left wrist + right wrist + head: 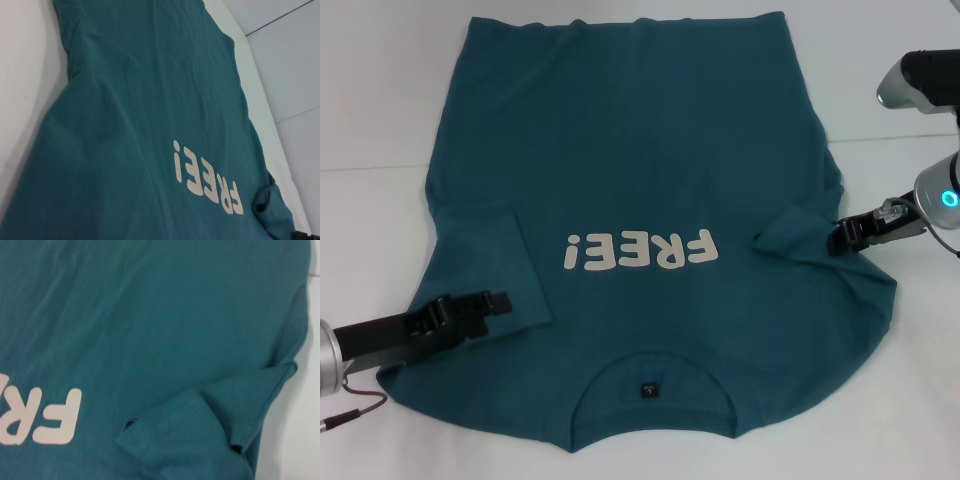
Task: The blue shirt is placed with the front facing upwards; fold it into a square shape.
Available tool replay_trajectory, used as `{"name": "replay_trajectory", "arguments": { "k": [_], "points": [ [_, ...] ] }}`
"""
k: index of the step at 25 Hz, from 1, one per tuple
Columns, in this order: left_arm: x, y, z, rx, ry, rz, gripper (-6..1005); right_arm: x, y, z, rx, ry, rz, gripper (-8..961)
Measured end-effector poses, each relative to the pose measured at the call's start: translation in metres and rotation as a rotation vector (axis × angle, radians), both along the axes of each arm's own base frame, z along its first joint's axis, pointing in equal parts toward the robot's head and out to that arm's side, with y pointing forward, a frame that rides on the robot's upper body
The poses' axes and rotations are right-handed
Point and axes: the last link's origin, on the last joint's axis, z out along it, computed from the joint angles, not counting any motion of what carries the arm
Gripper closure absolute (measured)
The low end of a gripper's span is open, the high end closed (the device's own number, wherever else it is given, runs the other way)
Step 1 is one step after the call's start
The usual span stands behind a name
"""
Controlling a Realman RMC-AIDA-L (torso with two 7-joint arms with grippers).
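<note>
Collar nearest, blue shirt (pixel 640 180) runs lengthwise away; both claws' grip state unclear.

Blue shirt (pixel 640 160) (pixel 130 125) (pixel 165 315), dark teal, short-sleeved, lying front side up and spread nearly flat. The collar, with its small black tag, lies at the edge nearest the robot; the hem lies farthest away. Cream "FREE!" lettering crosses the chest, reading upside down from the head view. Both sleeves are folded inward onto the body, the right one bunched.
</note>
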Motion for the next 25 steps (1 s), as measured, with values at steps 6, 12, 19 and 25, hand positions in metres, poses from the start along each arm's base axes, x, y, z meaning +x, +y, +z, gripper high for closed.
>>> {"name": "replay_trajectory", "arguments": {
  "k": [6, 12, 19, 25],
  "points": [
    [0.0, 0.0, 0.0, 0.001, 0.001, 0.0, 398, -0.002, 0.002, -0.006, -0.016, -0.028, 0.005, 660],
    [-0.002, -0.001, 0.0, 0.001, 0.001, 0.005, 398, -0.004, 0.003, -0.005, -0.004, -0.017, 0.002, 814],
    [-0.003, -0.002, 0.0, 0.0, 0.001, 0.008, 399, -0.011, 0.001, -0.003, -0.018, 0.004, -0.015, 826],
    [-0.003, -0.003, 0.0, 0.001, 0.001, 0.01, 399, -0.019, 0.002, 0.003, -0.022, 0.009, -0.006, 860]
  ]
}}
